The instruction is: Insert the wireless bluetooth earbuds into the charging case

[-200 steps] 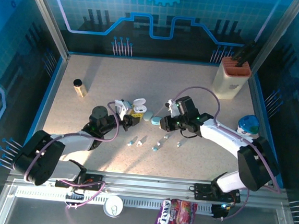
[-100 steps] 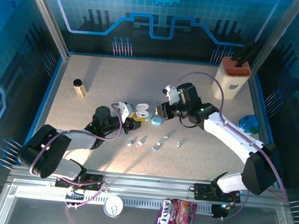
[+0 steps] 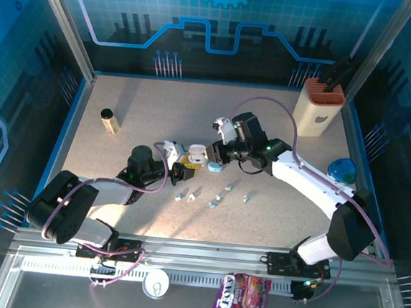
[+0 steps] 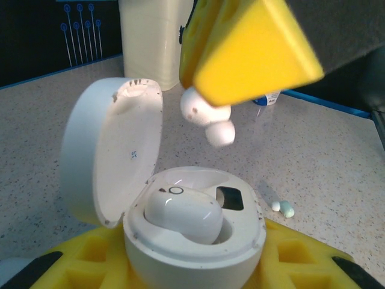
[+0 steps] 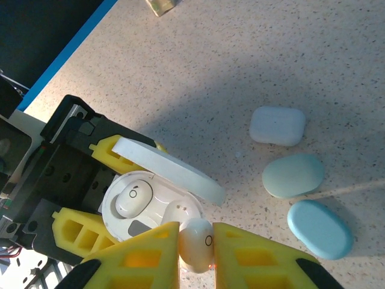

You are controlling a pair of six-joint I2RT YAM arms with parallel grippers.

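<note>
My left gripper (image 4: 192,268) is shut on the round white charging case (image 4: 198,247), whose lid (image 4: 111,153) stands open. One white earbud (image 4: 180,214) sits in its left socket; the other socket (image 5: 180,212) is bare. My right gripper (image 5: 197,248) is shut on a second white earbud (image 5: 197,241) and hangs just above the case (image 5: 141,208), at the rim by the bare socket. From the left wrist this held earbud (image 4: 207,117) shows under a yellow right finger (image 4: 246,45). In the top view the case (image 3: 196,155) lies mid-table between my left gripper (image 3: 184,168) and right gripper (image 3: 210,156).
Closed cases lie just right of the open one: white (image 5: 277,125), pale green (image 5: 293,175), blue (image 5: 319,229). Several loose earbuds (image 3: 213,204) lie nearer the front. A small bottle (image 3: 109,120) stands back left, a beige holder (image 3: 316,110) back right, a blue tub (image 3: 342,171) at right.
My right gripper has carried the earbud leftward, from beside the closed cases to just over the open case. The left gripper still holds the case, shifted slightly right.
</note>
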